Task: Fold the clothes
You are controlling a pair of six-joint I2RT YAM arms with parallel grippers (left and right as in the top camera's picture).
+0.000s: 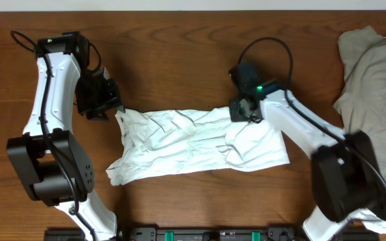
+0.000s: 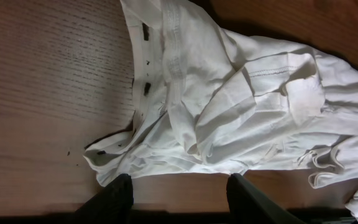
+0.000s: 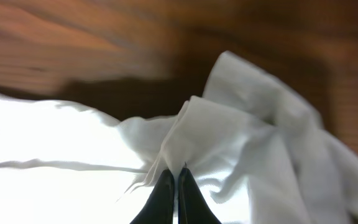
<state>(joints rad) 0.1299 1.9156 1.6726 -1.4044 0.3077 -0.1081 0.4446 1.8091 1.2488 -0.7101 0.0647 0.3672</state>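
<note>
Work surface: brown wooden table, seen from overhead.
T-shirt: white, crumpled, not folded; it lies in a long band across the middle of the table, from below the left arm to below the right arm.
T-shirt detail: in the left wrist view a stitched band runs along the cloth, with small dark marks beside it.
Left gripper: just beside the upper left end of the T-shirt; fingers stand apart with nothing between them, only bare table and the shirt edge beyond.
Right gripper: at the upper edge of the T-shirt, right of centre; fingers pressed together, pinching a raised fold of white cloth at the tips.
Beige garment: bunched at the right edge of the table, well apart from the T-shirt.
</note>
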